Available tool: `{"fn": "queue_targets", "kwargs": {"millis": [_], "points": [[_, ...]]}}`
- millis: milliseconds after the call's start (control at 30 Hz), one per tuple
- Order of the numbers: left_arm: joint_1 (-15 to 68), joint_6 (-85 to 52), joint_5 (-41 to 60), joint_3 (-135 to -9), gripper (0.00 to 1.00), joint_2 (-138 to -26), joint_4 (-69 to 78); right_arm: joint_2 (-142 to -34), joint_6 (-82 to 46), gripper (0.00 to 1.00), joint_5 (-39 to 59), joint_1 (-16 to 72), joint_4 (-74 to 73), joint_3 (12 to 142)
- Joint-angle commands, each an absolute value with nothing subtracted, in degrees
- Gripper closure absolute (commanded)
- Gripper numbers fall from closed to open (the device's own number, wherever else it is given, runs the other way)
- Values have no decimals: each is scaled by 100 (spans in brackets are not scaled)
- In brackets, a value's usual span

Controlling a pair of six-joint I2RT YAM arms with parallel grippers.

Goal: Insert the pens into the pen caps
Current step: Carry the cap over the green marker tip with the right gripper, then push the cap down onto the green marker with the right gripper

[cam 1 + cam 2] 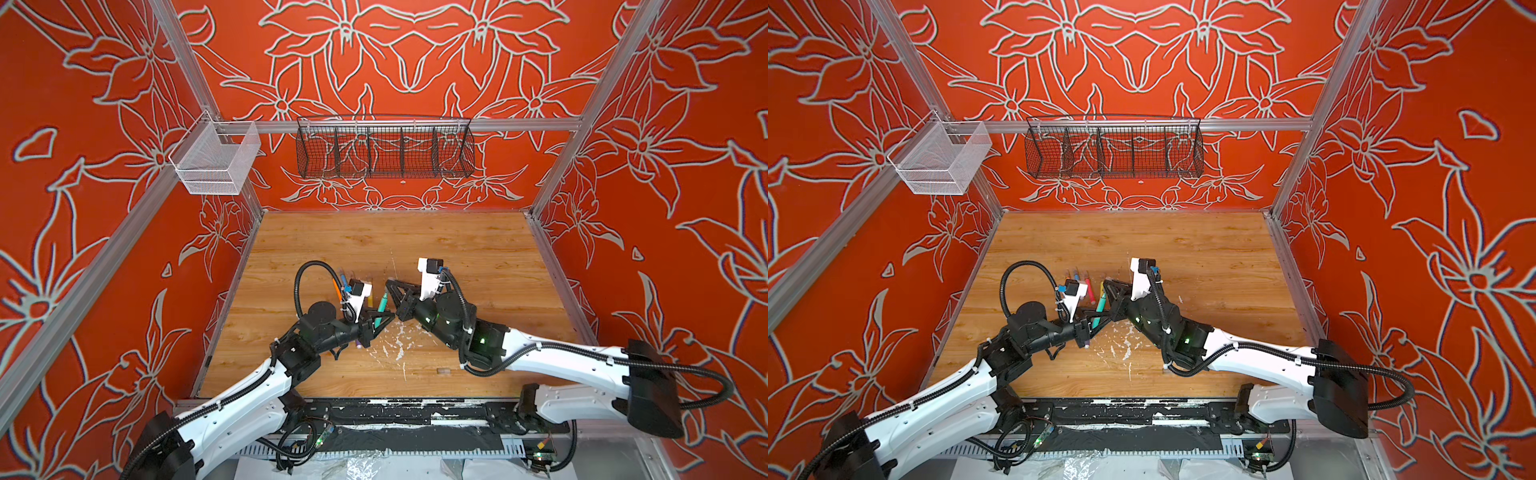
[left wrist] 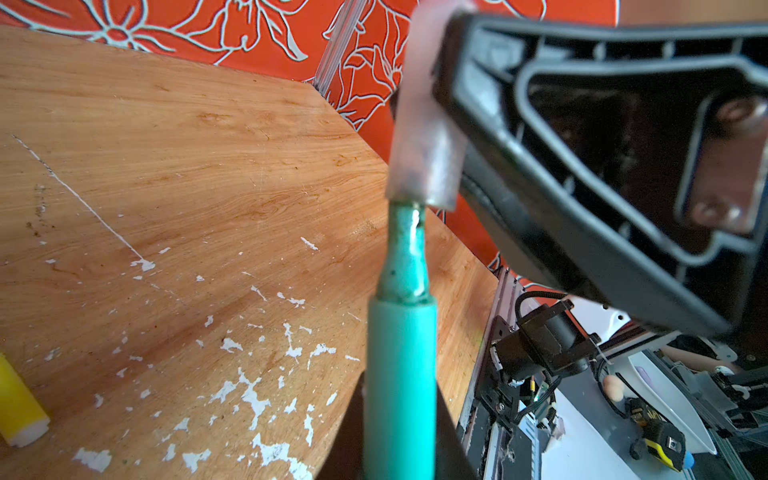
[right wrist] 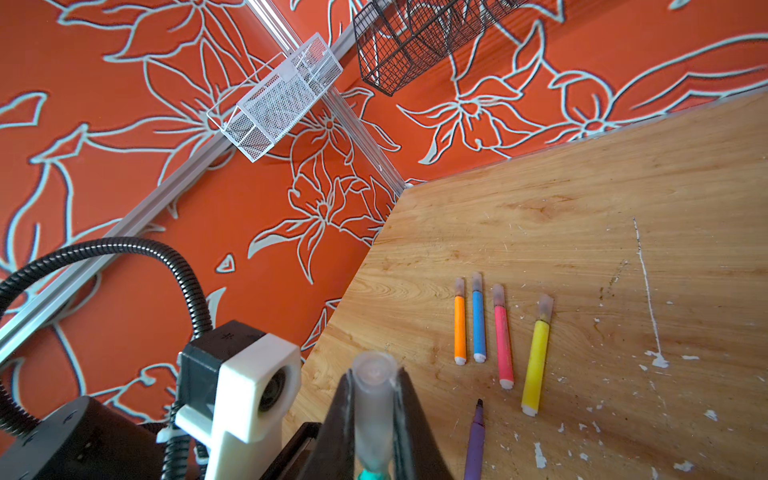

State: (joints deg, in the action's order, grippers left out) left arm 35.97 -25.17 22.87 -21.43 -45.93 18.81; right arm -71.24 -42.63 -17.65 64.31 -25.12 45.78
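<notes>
Left wrist view: left tool [image 2: 399, 453] pinches a teal-green marker pen [image 2: 401, 357], tip just inside the clear stubby tube cap [image 2: 424, 158] clamped in the right tool [image 3: 374, 390] above the wooden bench [image 2: 166, 166]; insertion probably needs a straight push home.

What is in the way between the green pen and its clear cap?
Nothing that I can see. The left hand holds the green pen, the right hand holds the clear cap, and the pen's tip is right at the cap's open end.
</notes>
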Motion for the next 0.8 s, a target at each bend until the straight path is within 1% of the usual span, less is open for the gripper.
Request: {"fn": "queue_targets", "kwargs": {"millis": [0,267,333,500,633,767], "points": [[3490,-2554,1990,-2155,100,-4421,2590,-7238,-4394,100,-1597,6609,-1890,4623],[3489,-2488,2036,-2092,100,-4351,2683,-7320,-4539,100,-1825,6599,-1376,4843],[3489,-2501,1979,-2081,100,-4325,2666,-7310,-4534,100,-1701,6602,-1486,4819],[3490,-2566,1837,-2039,100,-4289,2664,-7304,-4648,100,-1034,6688,-1946,4615],[3489,-2586,1862,-2057,100,-4350,2679,-7269,-4623,100,-1091,6941,-2089,4455],[3490,-2572,1890,-2057,100,-4329,2681,-7097,-4695,100,-1304,6987,-1985,4276]]}}
